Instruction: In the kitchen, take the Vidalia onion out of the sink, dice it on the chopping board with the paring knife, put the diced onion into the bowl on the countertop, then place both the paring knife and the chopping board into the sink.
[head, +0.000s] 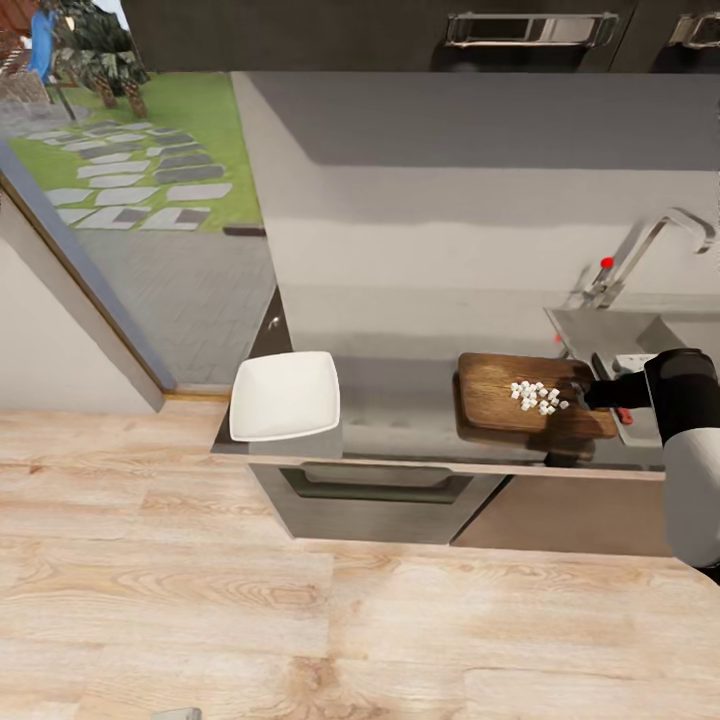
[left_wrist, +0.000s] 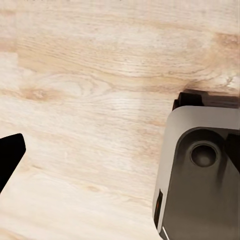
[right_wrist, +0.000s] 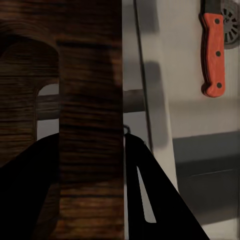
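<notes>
The right arm (head: 690, 440) reaches in from the right edge of the head view, forearm level over the desk (head: 400, 410), with the right claw (head: 592, 392) at the right edge of the chopping board (head: 500, 395). In the right wrist view the two dark fingers (right_wrist: 150, 200) sit on either side of the board's edge (right_wrist: 90, 125), one through the handle slot and one outside the end, clamped on it. The board lies on the desk at its near right, just left of the sink (head: 600, 335). A cluster of small white onion dice (head: 538, 396) rests on the board's right half, close to the claw.

The paring knife (right_wrist: 212, 50) lies in the steel basin (right_wrist: 190, 115), red handle toward the camera, blade end beside the round drain (right_wrist: 231, 22).

The white bowl (head: 285, 395) stands at the desk's left end, well apart from the board, with bare grey surface between them. The faucet (head: 650, 245) with its red knob (head: 606, 263) rises behind the sink.

The left wrist view looks down on the pale wooden floor (left_wrist: 90, 100) and a grey part of the robot base (left_wrist: 200, 175); both dark fingertips (left_wrist: 10, 155) of the left claw show, at the left and right edges, wide apart.
</notes>
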